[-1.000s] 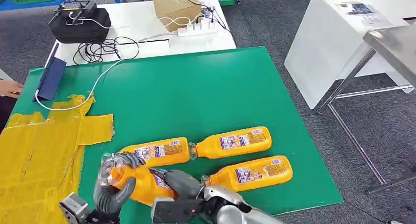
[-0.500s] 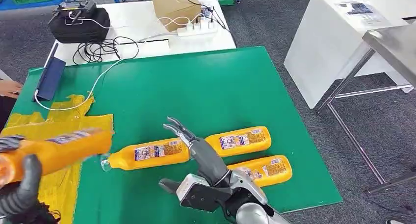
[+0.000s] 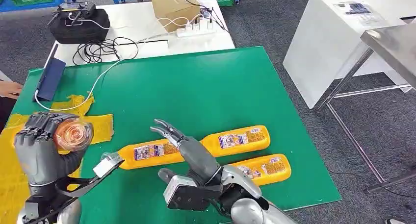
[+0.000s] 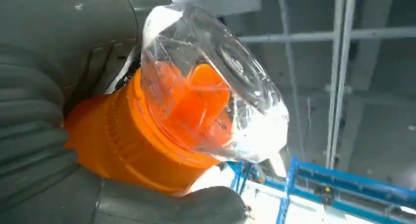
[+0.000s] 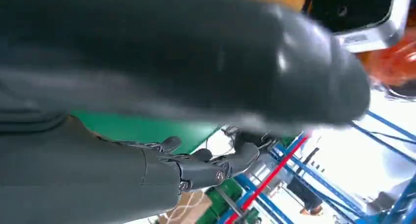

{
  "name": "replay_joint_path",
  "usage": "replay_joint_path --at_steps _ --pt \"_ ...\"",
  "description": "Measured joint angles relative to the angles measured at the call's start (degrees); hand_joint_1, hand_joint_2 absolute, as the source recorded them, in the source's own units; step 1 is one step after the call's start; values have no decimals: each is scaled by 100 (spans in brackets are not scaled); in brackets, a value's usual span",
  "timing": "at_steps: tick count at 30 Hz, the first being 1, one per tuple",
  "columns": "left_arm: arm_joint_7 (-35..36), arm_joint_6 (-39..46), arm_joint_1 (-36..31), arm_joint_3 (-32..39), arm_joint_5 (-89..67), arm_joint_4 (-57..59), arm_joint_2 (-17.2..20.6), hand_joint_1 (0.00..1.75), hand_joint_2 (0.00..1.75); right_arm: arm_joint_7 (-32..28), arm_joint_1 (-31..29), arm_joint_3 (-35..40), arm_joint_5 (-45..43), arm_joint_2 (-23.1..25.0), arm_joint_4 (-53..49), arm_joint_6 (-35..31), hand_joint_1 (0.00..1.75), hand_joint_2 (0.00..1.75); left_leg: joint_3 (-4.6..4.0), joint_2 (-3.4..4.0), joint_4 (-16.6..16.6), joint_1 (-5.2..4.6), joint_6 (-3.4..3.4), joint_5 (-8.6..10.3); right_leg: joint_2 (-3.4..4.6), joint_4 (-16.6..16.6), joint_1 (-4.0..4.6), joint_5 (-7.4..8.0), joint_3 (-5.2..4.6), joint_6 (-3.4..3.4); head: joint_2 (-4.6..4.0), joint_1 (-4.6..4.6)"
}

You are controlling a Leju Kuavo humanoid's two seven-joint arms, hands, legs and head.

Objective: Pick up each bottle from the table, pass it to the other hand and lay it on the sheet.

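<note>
My left hand (image 3: 41,153) grips an orange bottle (image 3: 73,134) over the yellow sheet (image 3: 95,125), its clear cap end pointing up toward the camera. The left wrist view shows that bottle's orange neck and clear cap (image 4: 206,96) wrapped by my fingers (image 4: 44,150). My right hand (image 3: 189,153) hovers open with fingers spread above the green table (image 3: 196,87), holding nothing. Three more orange bottles lie on the table: one (image 3: 147,154) under the right fingertips, one (image 3: 238,139) to its right, one (image 3: 262,167) nearest the front edge. My right fingers (image 5: 206,167) are apart.
A blue flat device (image 3: 49,79) and a white cable (image 3: 98,82) lie at the table's far left. Behind stands a white table with a black bag (image 3: 78,23), power strip (image 3: 196,29) and cardboard box (image 3: 174,6). A person's hand (image 3: 10,89) shows at the left edge.
The left hand kept hold of the bottle, carried it left over the sheet and turned its cap up toward the camera. The right hand stayed open and rose above the lying bottles.
</note>
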Motion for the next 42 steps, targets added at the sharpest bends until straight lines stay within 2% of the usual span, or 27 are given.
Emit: replay_joint_path --at_steps 5,16,18,19,22,24,29,32,36,42 --pt "79 11 -113 -192 61 349 216 175 175 0 -103 17 -13 -24 94 15 0 0 -5 -3 0 0 0 1 -1 1 1 -1 -3 0 0 0" --pt "89 0 -181 -321 96 583 350 175 175 -2 -157 72 -13 -35 186 15 0 0 -14 -3 0 0 1 0 -1 1 0 -1 -12 0 0 0" --pt "234 -265 -191 -343 -71 598 396 175 175 2 -176 79 -13 -39 188 66 0 0 -14 -3 0 0 1 0 -1 1 1 -1 -12 0 0 -2" --pt "414 -495 -239 -387 -156 675 463 175 175 40 -227 103 -37 -52 199 162 0 175 -14 -3 0 0 0 0 -1 1 1 -1 -13 0 0 0" --pt "1247 -800 -591 -781 -206 1347 888 175 175 136 -525 236 -225 -81 337 464 0 175 -12 -1 0 1 -4 7 0 2 2 1 -13 -1 0 0" --pt "1559 -844 -760 -1019 -208 1882 1091 175 175 186 -682 313 -153 -83 450 500 0 175 -12 -1 0 3 -5 12 0 4 5 2 -13 -1 0 0" --pt "1499 -1310 -925 -1416 -214 2741 1364 175 175 505 -1008 533 567 -90 750 503 0 175 -16 -2 0 2 -4 14 -1 5 4 2 -14 0 0 0" --pt "1124 -2085 -1268 -1586 -241 3449 1383 175 175 844 -1444 693 691 -51 1331 927 0 175 -20 -8 0 -1 -3 14 -4 5 1 5 -14 5 0 2" --pt "981 -2002 -1655 -1630 -249 4236 1368 175 175 712 -1824 734 697 59 2027 940 0 175 -13 -9 1 0 -3 15 -4 5 1 7 -9 5 0 0" --pt "918 -1991 -1857 -1648 -245 4686 1342 175 175 717 -1908 763 831 168 2439 935 0 175 -11 -12 0 1 -3 15 -6 7 2 6 -5 6 0 0"
